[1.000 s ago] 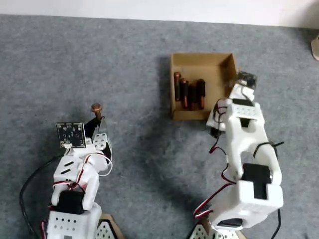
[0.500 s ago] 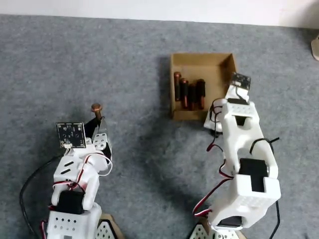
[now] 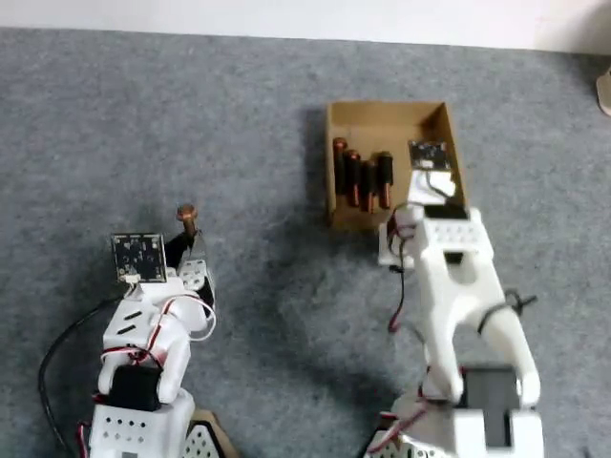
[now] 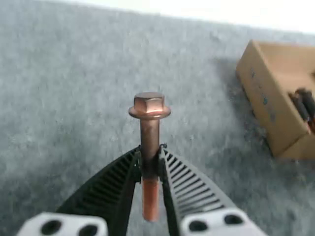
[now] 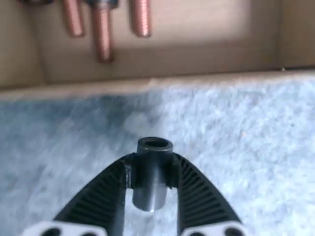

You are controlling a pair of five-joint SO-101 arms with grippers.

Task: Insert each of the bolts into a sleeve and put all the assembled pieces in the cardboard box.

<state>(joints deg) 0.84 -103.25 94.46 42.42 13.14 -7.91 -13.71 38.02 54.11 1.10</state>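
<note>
Copper bolt [image 4: 149, 125] clamped by its shank in left tool [image 4: 150, 153], black sleeve [image 5: 152, 183] gripped by right tool [image 5: 152, 164] just beside cardboard box [image 5: 206, 77]

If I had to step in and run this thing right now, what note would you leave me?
Left gripper: shut on a bolt, head up, over the grey carpet, well off to the side of the cardboard box.
Right gripper: shut on a dark sleeve, open end up, over the carpet just outside the box's near wall.
Done: several assembled pieces lie side by side in the box.
Left: bring the arms together, push the bolt into the sleeve, then put that piece in the box.
</note>
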